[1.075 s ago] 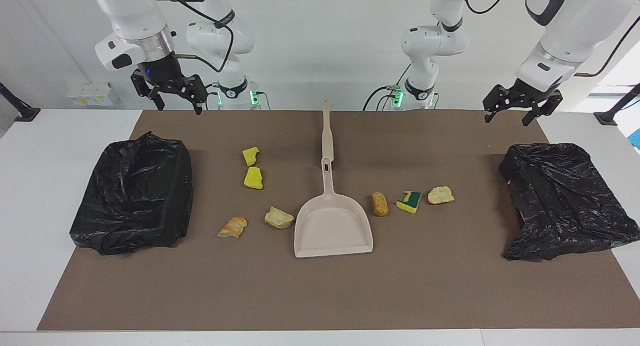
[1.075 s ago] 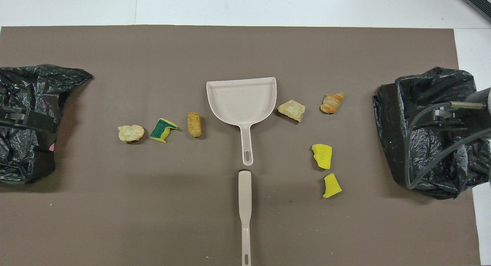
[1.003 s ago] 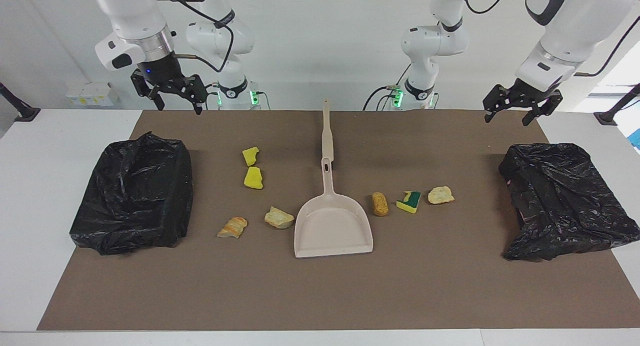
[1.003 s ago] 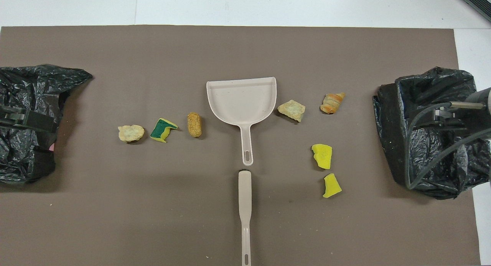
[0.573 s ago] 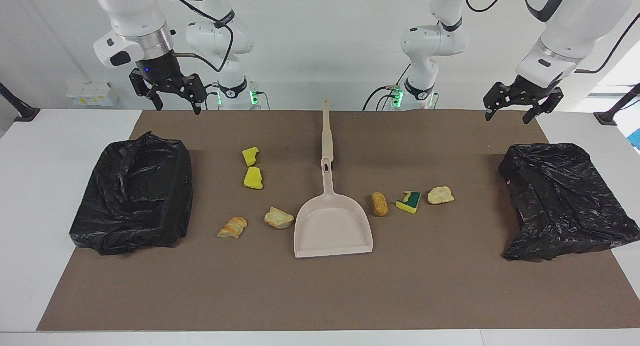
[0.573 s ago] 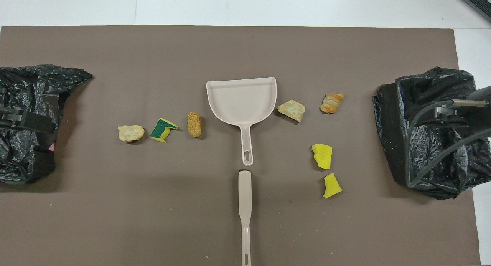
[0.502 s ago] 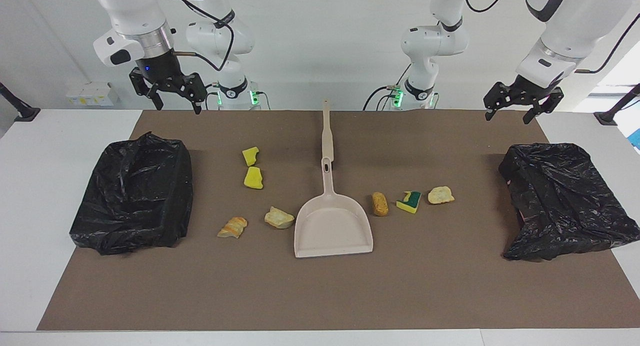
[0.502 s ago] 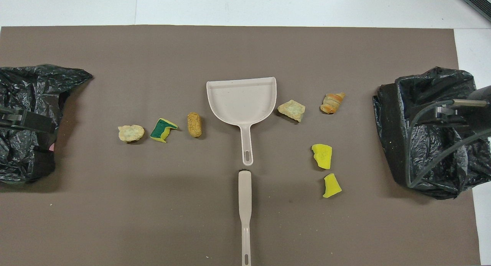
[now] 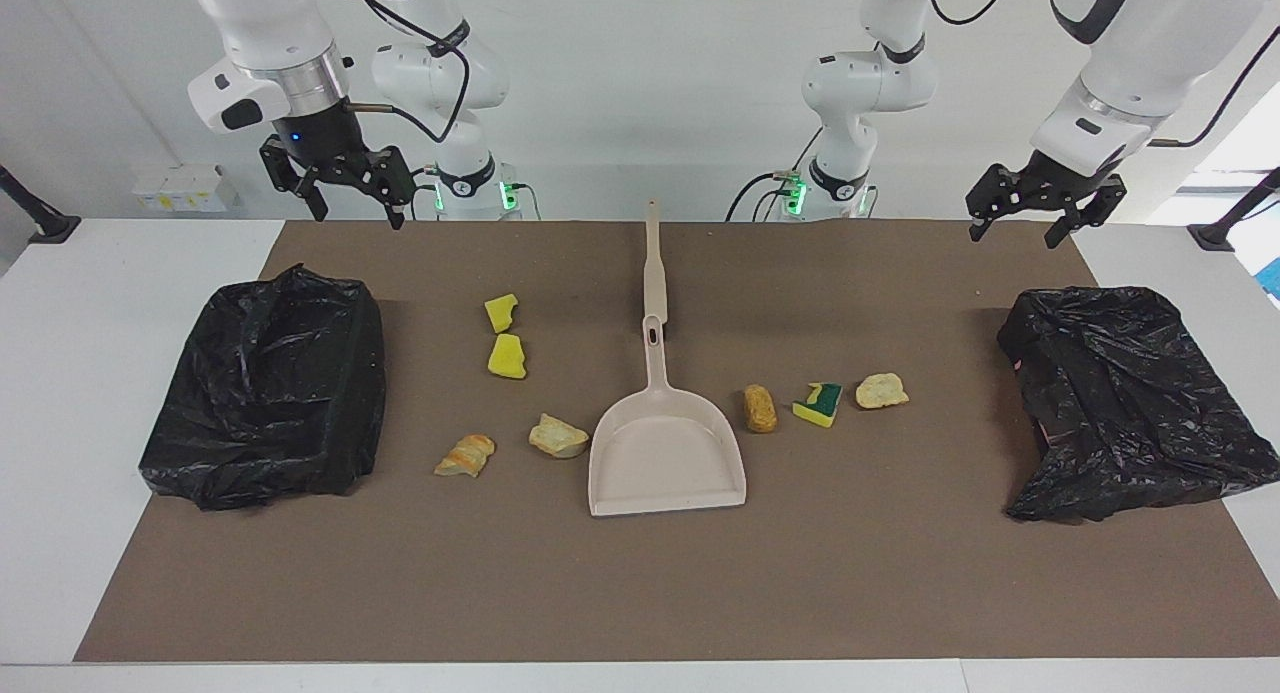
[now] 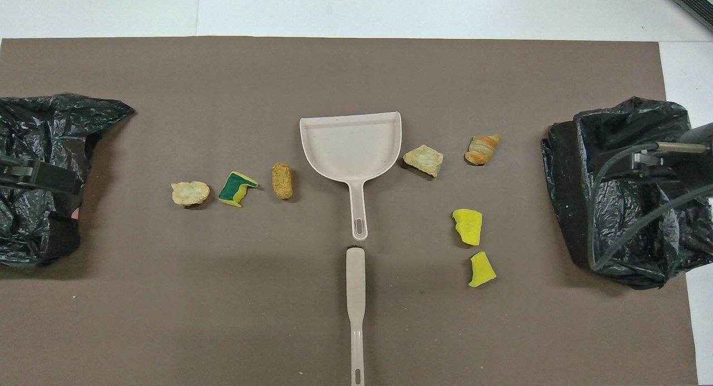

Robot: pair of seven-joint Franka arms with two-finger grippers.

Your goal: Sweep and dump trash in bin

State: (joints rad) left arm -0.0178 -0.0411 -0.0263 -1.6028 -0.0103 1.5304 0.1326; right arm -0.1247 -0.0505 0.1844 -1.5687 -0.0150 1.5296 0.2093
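Observation:
Seven trash scraps lie on the brown mat. Two yellow sponge chunks (image 9: 501,312) (image 9: 507,357), a bread lump (image 9: 558,436) and a croissant piece (image 9: 465,455) lie toward the right arm's end. A tan lump (image 9: 760,408), a green-faced sponge (image 9: 818,404) and a pale bread lump (image 9: 881,390) lie toward the left arm's end. The beige dustpan (image 9: 665,463) lies between the two groups, its handle toward the robots. My right gripper (image 9: 358,213) hangs open and empty above the bin at its end of the mat. My left gripper (image 9: 1013,235) does the same at its own end.
A beige stick-like handle (image 9: 655,273) lies in line with the dustpan's handle, nearer the robots. Black bag-lined bins stand at the right arm's end (image 9: 265,388) and the left arm's end (image 9: 1130,403) of the mat (image 9: 640,593).
Both grippers have hardly moved. Nothing on the mat has moved.

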